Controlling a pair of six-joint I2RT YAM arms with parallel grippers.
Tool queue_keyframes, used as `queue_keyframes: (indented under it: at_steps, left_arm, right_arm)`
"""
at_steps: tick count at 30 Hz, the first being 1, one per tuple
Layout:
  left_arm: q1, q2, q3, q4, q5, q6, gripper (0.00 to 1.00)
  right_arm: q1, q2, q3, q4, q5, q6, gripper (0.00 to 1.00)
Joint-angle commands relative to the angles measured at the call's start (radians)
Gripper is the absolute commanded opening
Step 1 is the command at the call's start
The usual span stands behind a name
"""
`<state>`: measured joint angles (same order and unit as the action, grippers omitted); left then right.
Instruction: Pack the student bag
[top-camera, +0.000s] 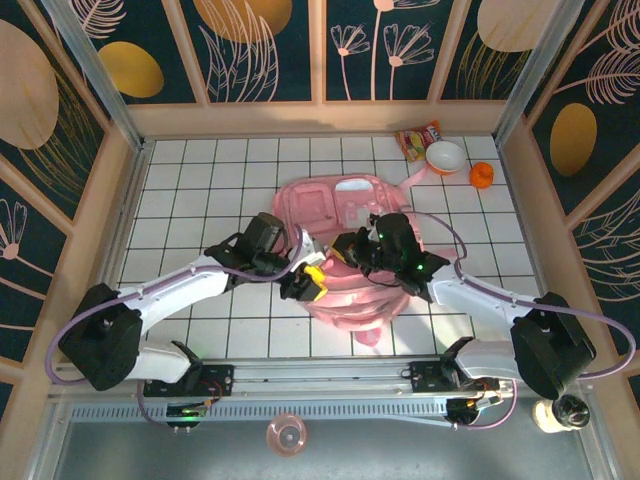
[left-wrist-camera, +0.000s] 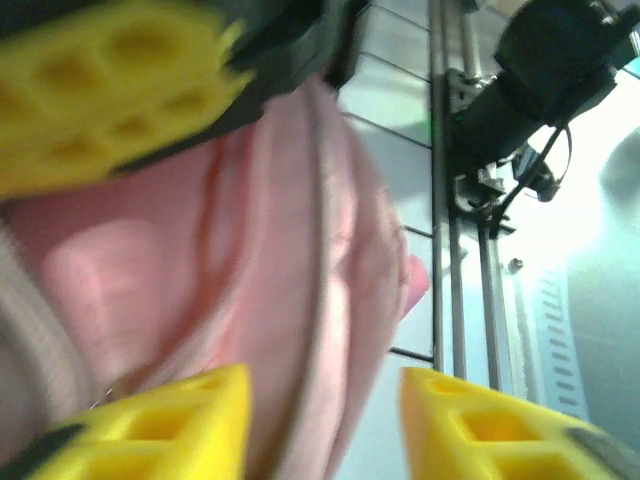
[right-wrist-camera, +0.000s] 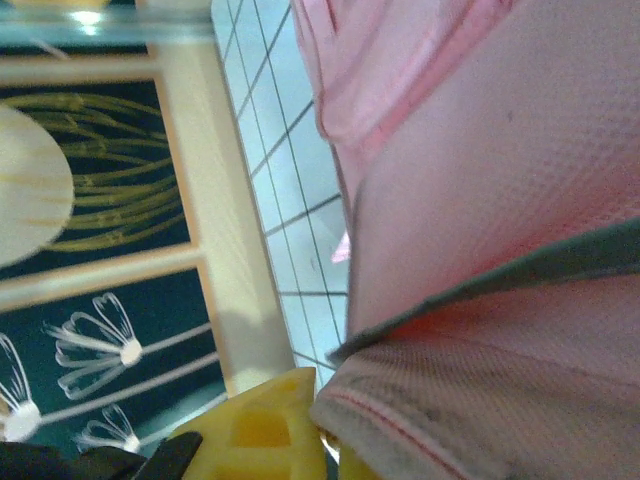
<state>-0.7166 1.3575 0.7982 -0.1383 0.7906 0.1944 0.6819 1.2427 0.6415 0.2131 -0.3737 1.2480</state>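
The student bag (top-camera: 335, 200) lies at mid-width on the table (top-camera: 200, 180), from close to the near edge back most of the way to the far edge. The left gripper (top-camera: 312, 283) sits at the bag's left flank with its jaws released. Pink fabric fills part of the gap between its yellow fingers (left-wrist-camera: 180, 425) (bare table shows through the other part). Just right of it, the right gripper (top-camera: 348, 250) is clenched on a fold of the bag's fabric, which drapes over its finger (right-wrist-camera: 265, 425). By the far right corner stand a bowl (top-camera: 446, 156), a snack packet (top-camera: 418, 138) and an orange object (top-camera: 481, 175).
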Motion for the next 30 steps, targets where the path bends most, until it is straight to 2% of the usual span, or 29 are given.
queue_keyframes:
  at_steps: [1,3,6,11,14,20,24,30]
  left_arm:
    - [-0.009,-0.08,0.07,-0.009,-0.016,0.116,0.58]
    - [-0.01,-0.132,0.073,-0.056,-0.104,0.217,0.66]
    - [-0.009,-0.2,0.051,-0.055,-0.239,0.355,0.73]
    - [-0.01,-0.18,0.052,-0.049,-0.375,0.548,0.76]
    - [-0.011,-0.104,0.091,-0.063,-0.38,0.611,0.78]
    - [-0.012,0.018,0.136,-0.033,-0.284,0.623,0.73]
    - [-0.012,0.053,0.112,-0.008,-0.321,0.631,0.6]
    - [-0.012,0.033,0.037,0.022,-0.403,0.661,0.58]
  right_arm:
    - [-0.048,-0.026,0.057,-0.087,-0.129,-0.22,0.0]
    - [-0.091,-0.047,0.069,-0.167,-0.2,-0.337,0.0]
    - [-0.176,-0.035,0.096,-0.28,-0.371,-0.491,0.0]
    - [-0.219,0.035,0.221,-0.522,-0.44,-0.73,0.0]
    - [-0.23,0.061,0.261,-0.55,-0.475,-0.768,0.0]
    - [-0.235,0.092,0.292,-0.543,-0.488,-0.77,0.0]
    - [-0.243,0.091,0.307,-0.538,-0.496,-0.769,0.0]
    - [-0.276,0.074,0.297,-0.512,-0.524,-0.761,0.0]
